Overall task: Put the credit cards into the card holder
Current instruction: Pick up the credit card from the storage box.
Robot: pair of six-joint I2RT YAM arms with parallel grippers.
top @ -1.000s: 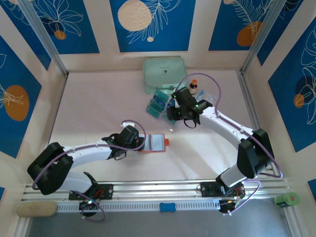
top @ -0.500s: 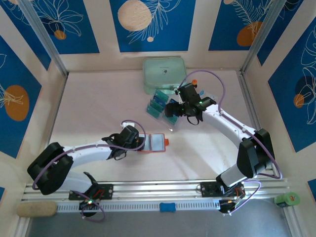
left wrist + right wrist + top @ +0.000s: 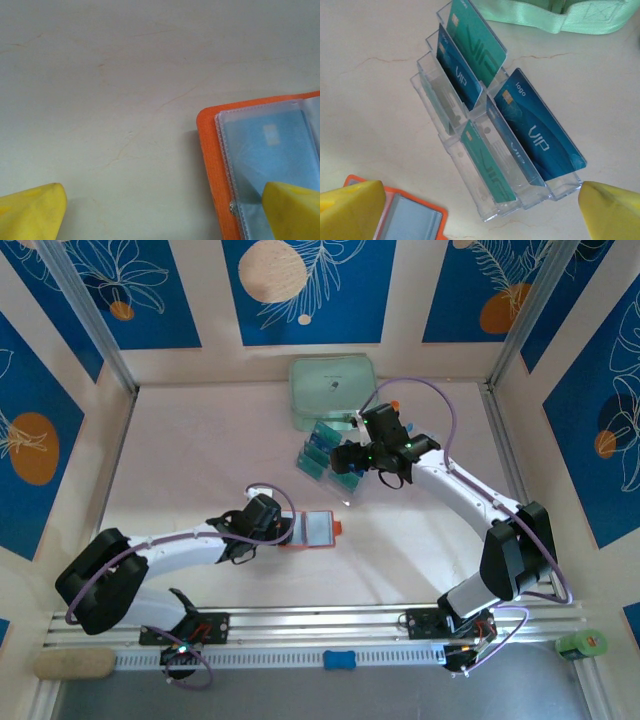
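**Six cards stand in the rack, holder lies open and ready**

The card holder (image 3: 206, 150) lies opened flat on the desk (image 3: 100, 75), pockets up, so a card can be slid in from above. Your left hand (image 3: 162, 202) sits low over its edge with its fingers spread wide. One fingertip overlaps the clear pocket page, and I judge it is there to pin the holder down, not to grip it. It holds nothing.

Your right hand (image 3: 480, 200) hovers over the clear plastic rack (image 3: 435, 95), fingers wide apart and empty. The credit cards (image 3: 540, 132) stand upright on edge in its slots, so each top edge is free to be pinched.

Count:
- Cards in the rack: six. Three are teal-green and three darker blue. Some slots are bare.
- Cards in the holder: one pale blue card seems to sit behind the clear pocket.
- Card holders: one, close to the rack's near end.
- Mint-green zip case (image 3: 330, 390): one, just behind the rack.

By my reading, six cards are left to move.
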